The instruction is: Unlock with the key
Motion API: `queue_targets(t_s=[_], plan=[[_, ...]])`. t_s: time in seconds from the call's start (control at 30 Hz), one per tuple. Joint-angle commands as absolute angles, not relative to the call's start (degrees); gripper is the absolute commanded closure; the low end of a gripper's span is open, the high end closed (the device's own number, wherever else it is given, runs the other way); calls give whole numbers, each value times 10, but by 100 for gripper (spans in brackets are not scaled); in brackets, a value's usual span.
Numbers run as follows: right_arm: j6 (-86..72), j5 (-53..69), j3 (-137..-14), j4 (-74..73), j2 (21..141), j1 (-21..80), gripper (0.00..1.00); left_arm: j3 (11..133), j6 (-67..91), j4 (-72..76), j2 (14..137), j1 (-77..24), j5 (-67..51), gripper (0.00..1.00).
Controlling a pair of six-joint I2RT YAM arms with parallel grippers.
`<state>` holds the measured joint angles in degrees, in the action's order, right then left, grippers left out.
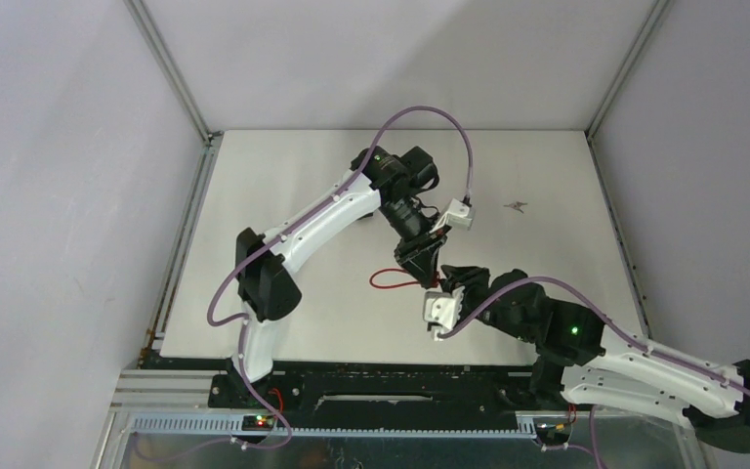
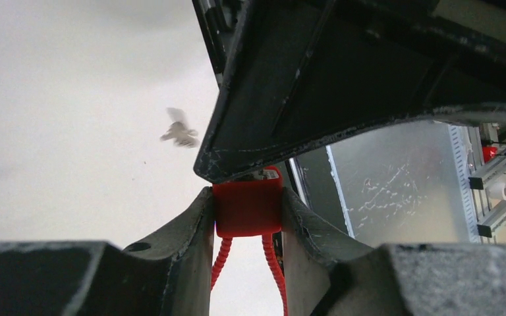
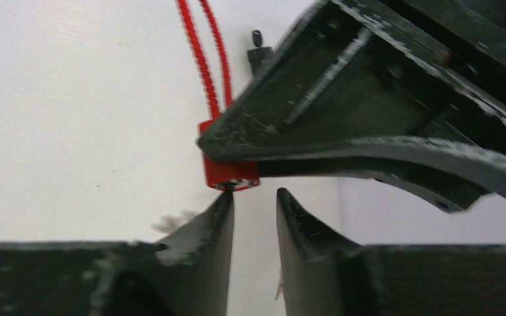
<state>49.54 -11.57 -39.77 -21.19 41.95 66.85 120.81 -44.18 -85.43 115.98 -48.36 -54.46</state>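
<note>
L hand [image 2: 247,212] pinches red lock [image 2: 247,201]. R hand [image 3: 253,197] just under lock, fingers slightly apart, empty. Both cable [image 2: 219,263] ends enter lock, so prob. not unlocked. Maybe-key grey bit [image 1: 518,206] lies well away from lock.

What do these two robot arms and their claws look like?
Both the left arm and right arm have white shells between chunky black joints, the right arm with a small green light. A lilac cable loops along each. The left claw and right claw are each two black, scuffed, tapering fingers.
</note>
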Motion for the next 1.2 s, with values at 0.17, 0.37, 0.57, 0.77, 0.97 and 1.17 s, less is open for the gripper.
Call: queue_targets(t_s=[0.17, 0.37, 0.57, 0.77, 0.97, 1.17], plan=[[478, -27, -396, -185, 347, 608, 52, 1199, -435, -770, 1138, -467, -665, 100], [469, -15, -396, -200, 323, 584, 50, 1196, -434, -769, 1143, -466, -658, 100], [459, 28, -404, -240, 298, 542, 42, 1185, -425, -751, 1136, -451, -637, 100], [446, 56, -406, -262, 282, 488, 42, 1154, -413, -719, 1113, -427, -584, 100], [422, 76, -407, -263, 289, 427, 43, 1066, -395, -654, 1071, -424, -473, 100], [393, 112, -412, -291, 343, 342, 43, 973, -378, -588, 1044, -424, -289, 100]])
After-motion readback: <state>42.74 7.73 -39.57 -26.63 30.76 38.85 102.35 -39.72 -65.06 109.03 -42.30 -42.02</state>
